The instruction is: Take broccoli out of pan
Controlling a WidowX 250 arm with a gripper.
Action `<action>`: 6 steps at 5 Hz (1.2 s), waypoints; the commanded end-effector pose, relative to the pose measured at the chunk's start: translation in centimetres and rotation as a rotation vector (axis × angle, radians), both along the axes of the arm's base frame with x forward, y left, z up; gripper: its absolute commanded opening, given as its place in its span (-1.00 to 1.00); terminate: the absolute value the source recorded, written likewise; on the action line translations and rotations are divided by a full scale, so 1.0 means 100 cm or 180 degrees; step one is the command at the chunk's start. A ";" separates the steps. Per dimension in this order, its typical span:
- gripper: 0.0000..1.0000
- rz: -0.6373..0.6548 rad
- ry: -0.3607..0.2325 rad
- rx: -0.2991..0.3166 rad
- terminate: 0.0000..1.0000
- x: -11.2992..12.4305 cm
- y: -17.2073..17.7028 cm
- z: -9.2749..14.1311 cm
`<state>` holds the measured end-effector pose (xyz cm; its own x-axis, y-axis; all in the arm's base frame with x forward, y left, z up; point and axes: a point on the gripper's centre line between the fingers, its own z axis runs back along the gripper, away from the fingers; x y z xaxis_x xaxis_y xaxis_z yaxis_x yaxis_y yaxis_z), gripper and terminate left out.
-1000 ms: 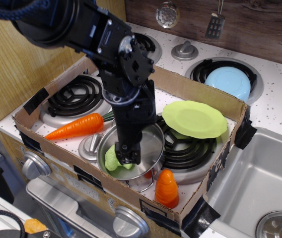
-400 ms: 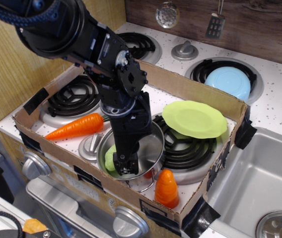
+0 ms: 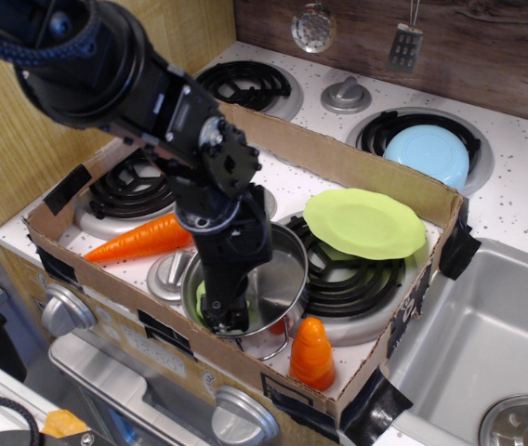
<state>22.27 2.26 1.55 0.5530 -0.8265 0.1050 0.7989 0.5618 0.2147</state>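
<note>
We find the gripper [image 3: 226, 314] reaching down into the steel pan [image 3: 283, 269], which sits at the front of the cardboard tray [image 3: 357, 167] on the toy stove. The broccoli [image 3: 203, 299] remains inside the pan against its left wall, only a green sliver of it visible beside the black fingers. We cannot tell how far the jaws stand apart, nor whether they grip the floret. A lime-green plate [image 3: 364, 223] lies behind and to the right of the pan. One carrot [image 3: 141, 239] lies left; another [image 3: 311, 352] stands just in front.
</note>
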 end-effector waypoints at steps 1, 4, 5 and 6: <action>1.00 0.0061 -0.0125 0.0073 -1.00 0.001 0.019 -0.008; -1.00 0.0121 0.0088 0.0029 -1.00 0.028 0.025 0.042; -1.00 0.0191 0.0316 -0.0216 -1.00 0.048 0.035 0.066; -1.00 -0.0063 0.0257 -0.0070 -1.00 0.083 0.055 0.083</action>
